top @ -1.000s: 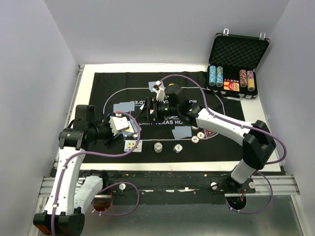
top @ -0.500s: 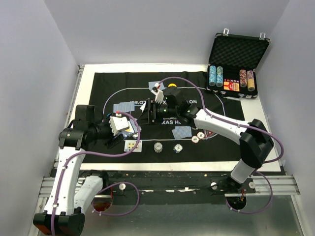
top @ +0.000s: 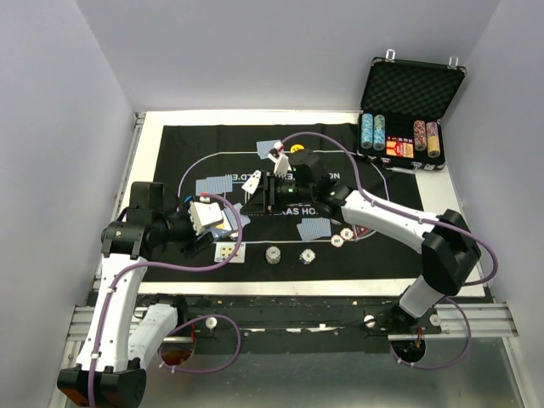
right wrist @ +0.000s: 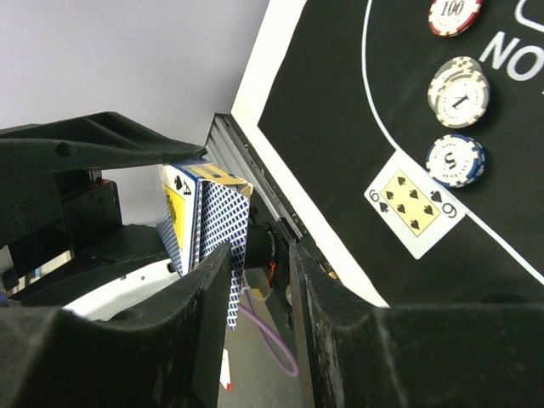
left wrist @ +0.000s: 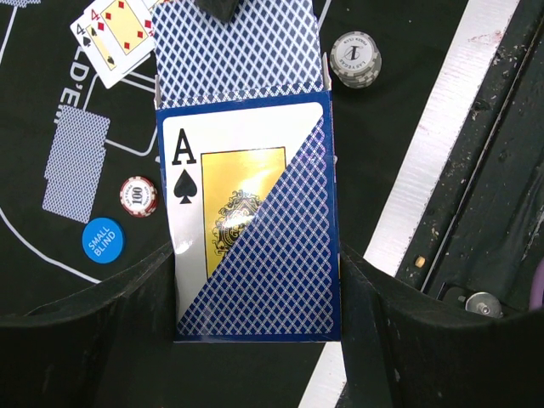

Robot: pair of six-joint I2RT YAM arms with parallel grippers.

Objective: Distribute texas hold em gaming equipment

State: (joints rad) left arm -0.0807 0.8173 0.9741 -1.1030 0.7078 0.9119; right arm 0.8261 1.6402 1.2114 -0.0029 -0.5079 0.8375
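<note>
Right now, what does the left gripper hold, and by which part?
The deck box, pinched across its long sides, at the end opposite its flap.

Top external: fixed, high, behind near table (top: 255,119) edge, looks down over whole mat (top: 391,246). Left wrist: close, looks straight down past deck box (left wrist: 251,229). Right wrist: close, tilted, faces left arm (top: 115,297). All three share deck box, white chip stack (left wrist: 354,58).

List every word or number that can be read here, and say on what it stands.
"SMALL BLIND": blue disc.
"100": red-edged chip.
"A": deck box.
"4": diamonds card.
"6": spades card.
"5": blue chip.
"NO": black mat; its other print is cut off or hidden.
</note>
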